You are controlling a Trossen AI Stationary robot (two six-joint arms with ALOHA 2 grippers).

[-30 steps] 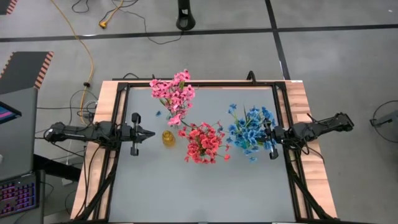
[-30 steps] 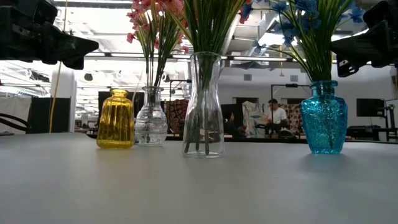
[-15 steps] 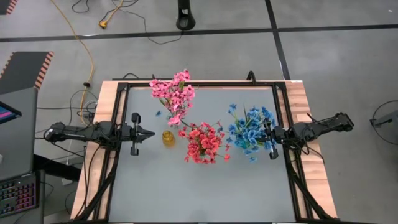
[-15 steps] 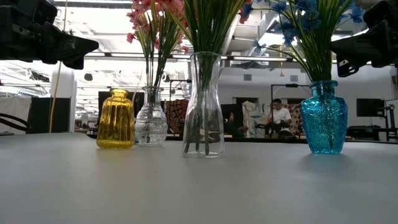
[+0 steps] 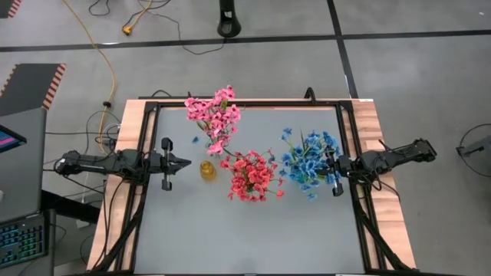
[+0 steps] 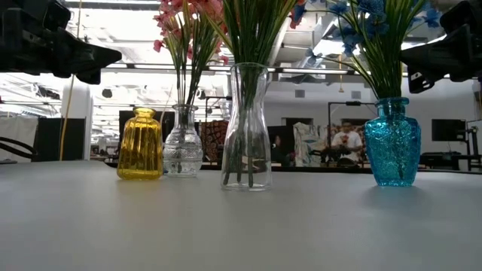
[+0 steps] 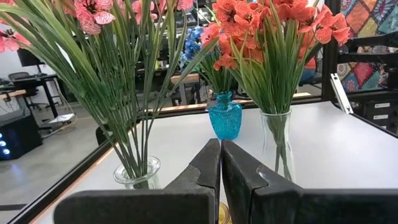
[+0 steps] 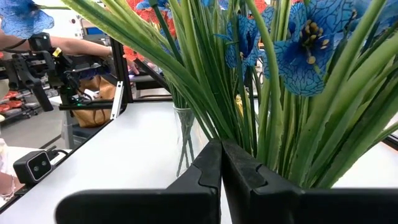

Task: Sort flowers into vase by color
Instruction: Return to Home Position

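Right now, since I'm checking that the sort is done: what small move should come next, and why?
Probably draw the right gripper back, clear of the blue flowers: it is shut, empty, close to their stems, and no flower lies loose on the table.

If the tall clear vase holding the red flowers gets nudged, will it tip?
Probably tippy: the tall clear vase is narrow, with the red flowers spreading wide overhead. Likely fragile and slick, since it looks like glass.
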